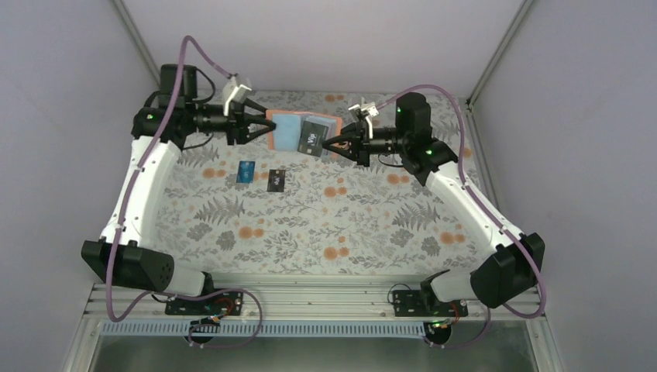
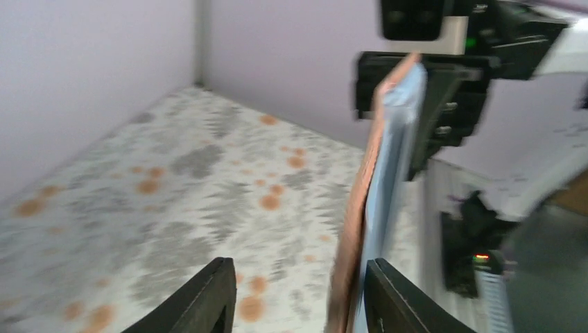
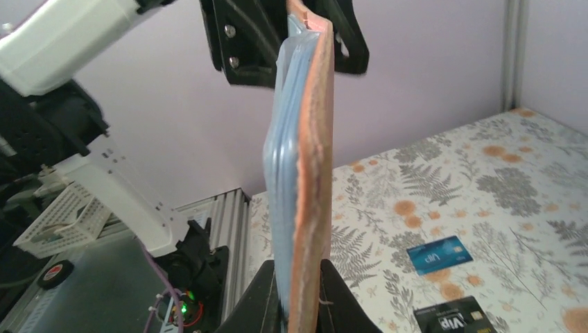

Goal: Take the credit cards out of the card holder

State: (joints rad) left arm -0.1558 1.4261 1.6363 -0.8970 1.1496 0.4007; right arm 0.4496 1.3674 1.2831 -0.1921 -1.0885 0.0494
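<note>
The card holder, tan-brown outside and light blue inside, hangs open in the air between my two grippers. A dark card with pale markings sits on its right half. My right gripper is shut on the holder's right edge, and in the right wrist view it pinches the holder edge-on. My left gripper is open at the holder's left edge. In the left wrist view the holder stands between the jaws, close to the right finger. No red card shows.
A blue card and a black card lie flat on the floral cloth below the holder. Both also show in the right wrist view: the blue card and the black card. Pale walls enclose the table.
</note>
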